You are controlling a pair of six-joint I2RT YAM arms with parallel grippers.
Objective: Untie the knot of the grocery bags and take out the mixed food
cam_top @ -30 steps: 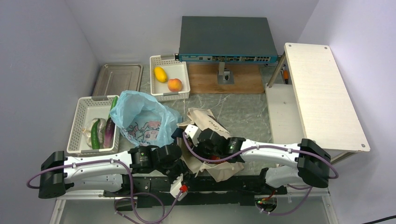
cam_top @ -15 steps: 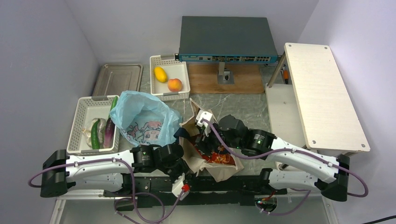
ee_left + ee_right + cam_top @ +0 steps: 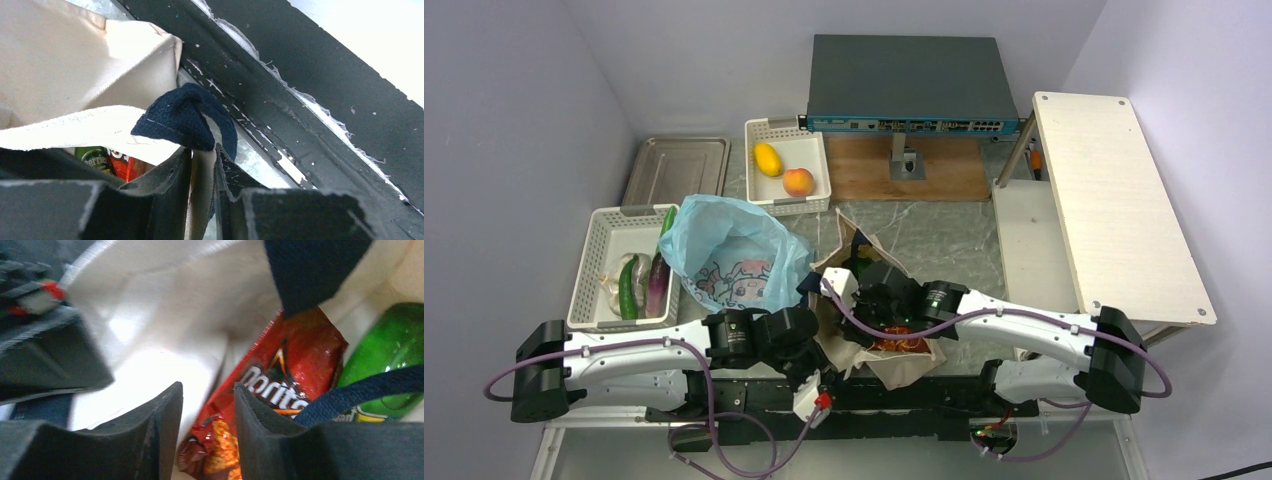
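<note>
So the left pincer (image 3: 202, 170) was pressed together on the near rim of the beige tote (image 3: 896, 368), right where the dark strap (image 3: 185, 117) is sewn on; you could see a strip of the fabric squeezed between its jaws.

The right pincer (image 3: 207, 387) was down in the tote's mouth, jaws part-way apart, with the red Doritos bag (image 3: 295, 365) lying just under them and its lower end showing in the gap. Honestly couldn't tell if it had hold of the bag or was just over it. A green bottle (image 3: 390, 350) sat beside the chips in there.

The light-blue grocery bag (image 3: 734, 255) was slumped on the counter (image 3: 944, 235), between the tote and the left white basket (image 3: 589, 270). That basket held a cucumber (image 3: 628, 290), an aubergine (image 3: 658, 283) and a pale lumpy item (image 3: 611, 283). The back basket (image 3: 787, 207) had the yellow fruit (image 3: 768, 159) and the orange fruit (image 3: 798, 182) side by side.
</note>
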